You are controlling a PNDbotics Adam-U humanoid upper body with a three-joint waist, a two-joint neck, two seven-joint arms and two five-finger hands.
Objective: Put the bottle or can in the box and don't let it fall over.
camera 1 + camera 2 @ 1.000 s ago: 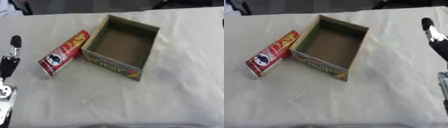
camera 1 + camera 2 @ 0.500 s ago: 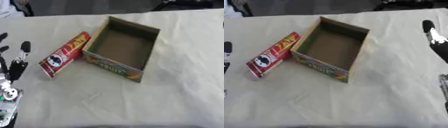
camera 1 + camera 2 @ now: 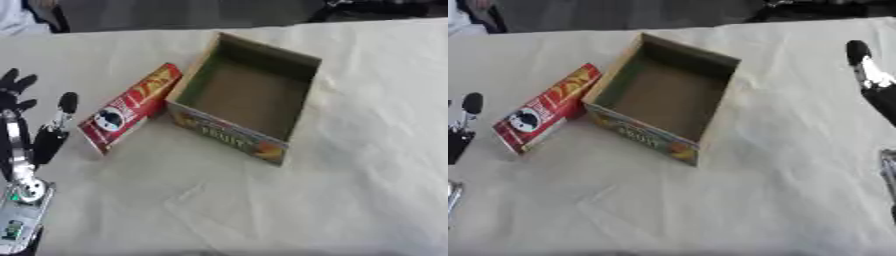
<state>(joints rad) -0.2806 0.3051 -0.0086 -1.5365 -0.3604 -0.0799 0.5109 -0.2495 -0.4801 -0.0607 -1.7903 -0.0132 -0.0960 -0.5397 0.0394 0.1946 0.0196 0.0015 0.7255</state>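
Note:
A red tube-shaped can (image 3: 131,113) lies on its side on the cloth, its upper end against the left wall of the open cardboard box (image 3: 248,134). The box is empty, with a colourful fruit print on its front wall. My left hand (image 3: 35,131) stands open at the left edge, fingers straight and pointing up, a short gap left of the can's lower end. My right hand (image 3: 870,80) shows at the right edge of the right eye view, fingers straight, well to the right of the box.
A cream cloth (image 3: 289,200) covers the whole table. Dark shapes lie past the table's far edge (image 3: 175,15).
My left hand has moved down and come nearer the can's lower end. The can, the box and my right hand have kept their places.

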